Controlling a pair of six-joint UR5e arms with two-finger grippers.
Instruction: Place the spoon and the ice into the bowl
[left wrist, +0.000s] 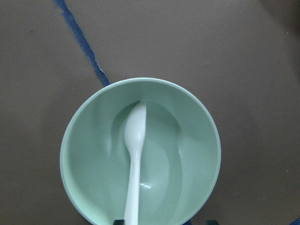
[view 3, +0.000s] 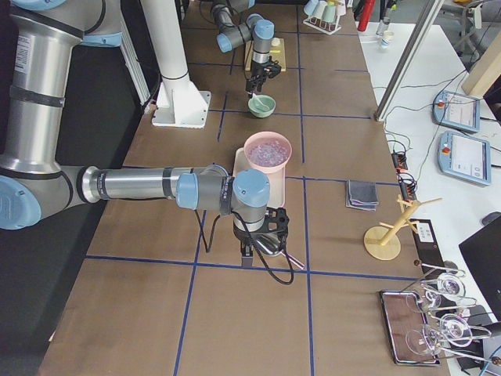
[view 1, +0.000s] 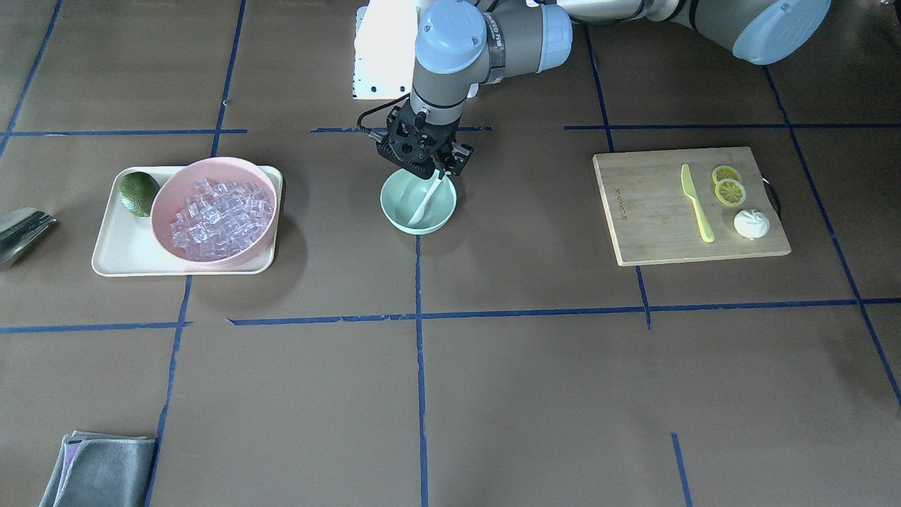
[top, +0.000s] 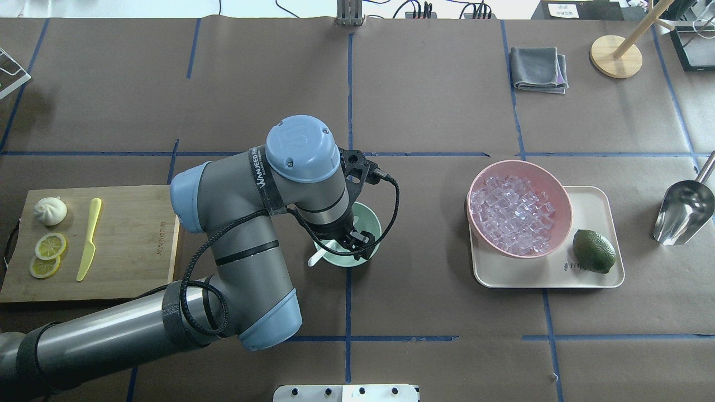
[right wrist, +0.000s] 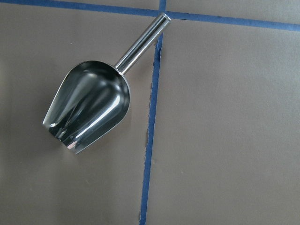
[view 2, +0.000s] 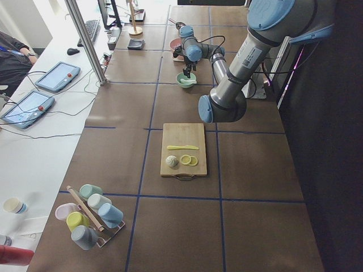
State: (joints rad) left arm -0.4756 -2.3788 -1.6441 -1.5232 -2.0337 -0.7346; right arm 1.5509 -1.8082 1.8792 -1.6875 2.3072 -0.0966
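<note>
The mint-green bowl [view 1: 394,211] stands mid-table and fills the left wrist view [left wrist: 84,140]. The white spoon [view 1: 424,203] lies in it, scoop down on the bowl's inside [left wrist: 135,140], handle slanting up over the rim. My left gripper [view 1: 440,172] hovers just above the bowl, open, its fingertips apart on either side of the handle. The ice [view 1: 218,215] is a heap of clear cubes in the pink bowl [top: 564,206]. My right gripper [view 3: 262,239] shows only in the exterior right view, above a metal scoop [right wrist: 89,108]; it is open.
The pink bowl and an avocado [top: 594,251] sit on a cream tray [top: 592,195]. A cutting board [top: 134,240] holds a yellow-green knife [top: 89,237], lemon slices and a white bun. A grey cloth [top: 539,68] and a wooden stand [top: 614,56] are at the far side.
</note>
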